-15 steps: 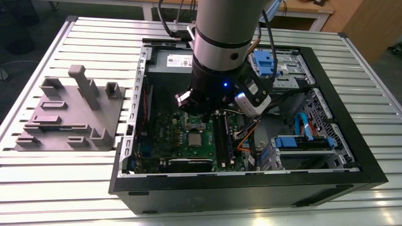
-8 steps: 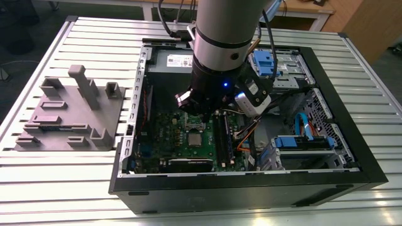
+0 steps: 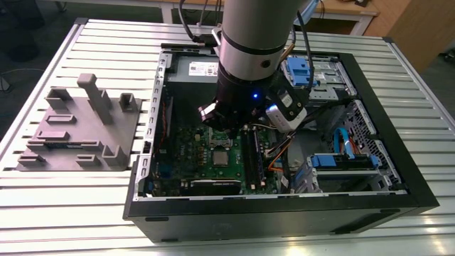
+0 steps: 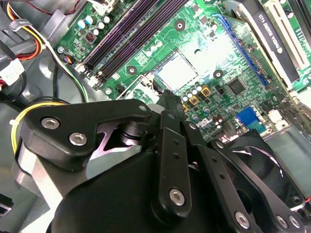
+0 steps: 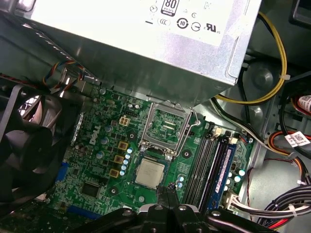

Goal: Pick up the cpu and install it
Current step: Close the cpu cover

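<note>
Silvery-grey, the cpu [image 5: 149, 173] lies flat in what looks like its socket on the green motherboard [image 5: 102, 145]. It sits just ahead of the claw [image 5: 170, 190] and apart from it. The claw is pinched narrow with nothing in it, so the chip rests on its own seating. Beyond the cpu from the claw, the socket bracket [image 5: 167, 125] stands flipped open, leaving the seat reachable. Farther off sits the power supply box [image 5: 146, 43].

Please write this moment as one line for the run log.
tool: shut, empty, close by cpu | cpu: flat on motherboard, beside open socket bracket
</note>
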### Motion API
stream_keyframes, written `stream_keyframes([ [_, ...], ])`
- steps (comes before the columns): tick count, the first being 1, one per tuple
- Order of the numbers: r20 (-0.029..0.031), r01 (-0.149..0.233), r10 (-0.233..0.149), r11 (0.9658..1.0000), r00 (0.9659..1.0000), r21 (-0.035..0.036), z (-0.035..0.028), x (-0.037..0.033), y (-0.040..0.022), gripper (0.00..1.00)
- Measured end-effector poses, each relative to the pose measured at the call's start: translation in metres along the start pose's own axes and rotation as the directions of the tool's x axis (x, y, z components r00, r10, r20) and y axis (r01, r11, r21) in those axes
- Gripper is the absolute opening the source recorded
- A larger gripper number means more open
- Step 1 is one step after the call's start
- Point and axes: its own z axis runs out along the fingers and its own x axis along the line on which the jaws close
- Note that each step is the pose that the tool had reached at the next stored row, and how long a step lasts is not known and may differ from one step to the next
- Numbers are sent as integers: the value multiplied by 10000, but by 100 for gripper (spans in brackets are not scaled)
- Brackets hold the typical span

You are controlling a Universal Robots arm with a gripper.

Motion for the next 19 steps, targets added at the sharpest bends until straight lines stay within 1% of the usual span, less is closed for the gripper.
stream_keyframes([
  [5,-1,23,-23,10000,10000,0,0,-1,0,10],
  [8,-30,530,-530,9986,9986,0,6,-1,0,10],
  [10,-50,890,-890,9960,9960,-3,9,0,-1,10],
  [12,-61,1169,-1169,9931,9931,-17,13,-2,-2,10],
  [13,-60,1250,-1250,9922,9921,-28,17,-12,-5,10],
  [14,-64,1271,-1271,9919,9919,-33,22,-38,-12,10],
  [16,-79,1270,-1271,9919,9919,-37,32,-83,-18,10],
  [19,-88,1270,-1270,9919,9919,-41,46,-137,-8,10],
])
